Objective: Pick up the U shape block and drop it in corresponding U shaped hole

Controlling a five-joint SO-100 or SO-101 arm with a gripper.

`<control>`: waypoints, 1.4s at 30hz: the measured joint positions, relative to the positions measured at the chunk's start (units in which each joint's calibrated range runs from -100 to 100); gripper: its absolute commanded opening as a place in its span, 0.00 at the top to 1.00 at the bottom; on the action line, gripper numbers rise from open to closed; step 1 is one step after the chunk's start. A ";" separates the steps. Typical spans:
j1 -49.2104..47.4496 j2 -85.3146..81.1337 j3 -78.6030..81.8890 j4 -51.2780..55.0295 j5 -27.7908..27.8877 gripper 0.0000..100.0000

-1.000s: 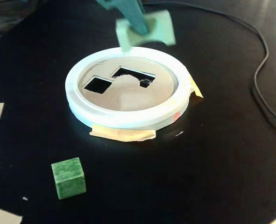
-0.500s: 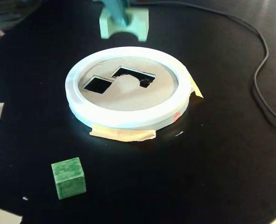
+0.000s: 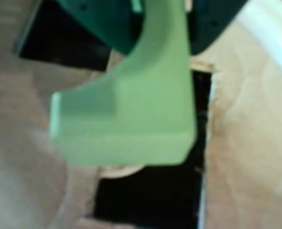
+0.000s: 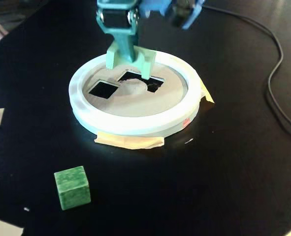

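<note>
My gripper (image 4: 126, 48) is shut on the pale mint-green U shape block (image 4: 130, 59) and holds it just above the tan disc (image 4: 135, 105) with a white rim. In the wrist view the block (image 3: 131, 114) hangs between my dark green fingers (image 3: 107, 21), notch side toward the left finger. Its lower end hangs over the dark U shaped hole (image 3: 155, 195), partly covering it. In the fixed view the U shaped hole (image 4: 141, 81) lies right under the block's legs. I cannot tell whether the block touches the disc.
A smaller square hole (image 4: 103, 89) lies left of the U shaped hole in the disc; it also shows in the wrist view (image 3: 59, 43). A darker green cube (image 4: 72, 187) stands on the black table at the front left. Tape pieces (image 4: 130, 141) hold the disc. A black cable (image 4: 278, 93) runs at the right.
</note>
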 measured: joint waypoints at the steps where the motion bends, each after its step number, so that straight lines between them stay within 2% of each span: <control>1: 0.00 0.62 0.00 0.00 0.00 0.96; 12: 0.00 3.83 0.00 -0.87 0.00 0.96; 19: -0.20 6.42 0.00 -6.69 0.00 0.96; 28: -1.10 6.60 0.00 -7.37 0.00 0.95; 29: -1.10 6.60 0.00 -7.37 0.00 0.94; 31: -1.10 6.60 0.00 -7.37 0.00 0.83; 32: -1.10 6.60 0.00 -7.37 0.00 0.75; 33: -1.10 6.60 0.00 -7.37 0.00 0.60; 35: -1.10 6.60 0.00 -7.37 0.00 0.44; 36: -1.50 6.60 0.00 -7.37 0.00 0.39; 42: -5.29 6.60 0.00 -9.60 0.00 0.38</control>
